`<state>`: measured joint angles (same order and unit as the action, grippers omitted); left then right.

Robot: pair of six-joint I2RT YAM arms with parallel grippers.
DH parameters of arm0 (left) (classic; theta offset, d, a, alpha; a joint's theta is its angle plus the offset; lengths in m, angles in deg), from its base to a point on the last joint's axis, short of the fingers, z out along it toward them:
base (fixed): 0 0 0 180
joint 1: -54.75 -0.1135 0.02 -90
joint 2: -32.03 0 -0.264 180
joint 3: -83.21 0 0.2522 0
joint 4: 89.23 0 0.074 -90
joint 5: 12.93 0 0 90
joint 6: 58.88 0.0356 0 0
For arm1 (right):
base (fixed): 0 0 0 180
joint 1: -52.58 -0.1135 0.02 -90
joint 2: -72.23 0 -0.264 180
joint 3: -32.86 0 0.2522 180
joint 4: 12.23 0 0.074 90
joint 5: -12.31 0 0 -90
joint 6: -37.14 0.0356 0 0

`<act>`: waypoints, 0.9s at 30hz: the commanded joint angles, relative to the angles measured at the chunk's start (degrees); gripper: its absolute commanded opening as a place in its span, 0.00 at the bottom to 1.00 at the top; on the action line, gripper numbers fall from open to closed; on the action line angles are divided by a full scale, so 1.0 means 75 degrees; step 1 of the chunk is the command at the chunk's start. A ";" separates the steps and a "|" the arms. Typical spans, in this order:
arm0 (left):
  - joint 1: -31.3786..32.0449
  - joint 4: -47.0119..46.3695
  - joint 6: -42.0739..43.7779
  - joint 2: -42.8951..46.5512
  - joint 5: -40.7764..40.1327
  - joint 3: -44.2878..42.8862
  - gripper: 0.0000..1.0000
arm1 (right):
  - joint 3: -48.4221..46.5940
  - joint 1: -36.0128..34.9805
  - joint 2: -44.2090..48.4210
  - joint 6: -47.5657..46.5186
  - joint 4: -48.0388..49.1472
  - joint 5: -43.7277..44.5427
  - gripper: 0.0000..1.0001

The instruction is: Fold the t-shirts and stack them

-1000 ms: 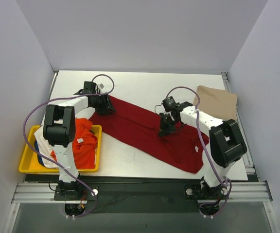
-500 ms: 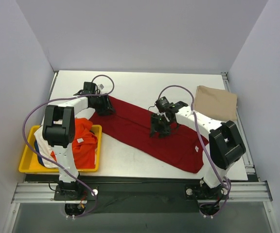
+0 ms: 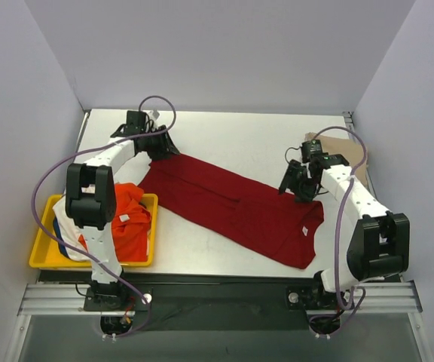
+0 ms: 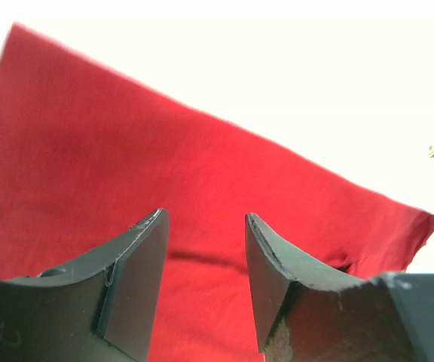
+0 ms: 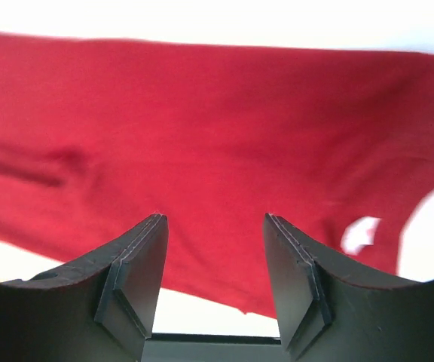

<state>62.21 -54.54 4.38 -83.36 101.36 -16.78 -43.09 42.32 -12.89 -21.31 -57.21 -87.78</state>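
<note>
shirt: dark red shirt (image 3: 232, 207) spread slantwise mid-table, far-left to near-right | left gripper (image 4: 204, 219), right gripper (image 5: 213, 219): both agape, empty, over its ends | handling: likely soft, light, limp; pinch corners

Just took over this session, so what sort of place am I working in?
Probably a lab test booth, not a home: plain walls enclose a white table, robot arms stand on a metal rail, and a yellow tray holds shirts.
</note>
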 commanded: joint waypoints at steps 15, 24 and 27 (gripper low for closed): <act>-0.0011 -0.0868 -0.0395 -0.1582 0.0499 -0.1369 0.55 | -0.0320 0.1848 -0.1915 -0.0410 -0.0513 0.1484 0.50; -0.0175 -0.0599 -0.0430 -0.1794 0.0265 -0.1357 0.55 | -0.0180 0.2376 -0.2127 -0.0421 -0.0641 0.1732 0.48; -0.0187 -0.0529 -0.0361 -0.1840 0.0206 -0.1392 0.55 | -0.0122 0.2470 -0.2174 -0.0492 -0.0723 0.1872 0.47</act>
<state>61.49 -58.06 1.34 -96.30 103.48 -24.89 -44.03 60.20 -29.65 -24.04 -59.22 -77.02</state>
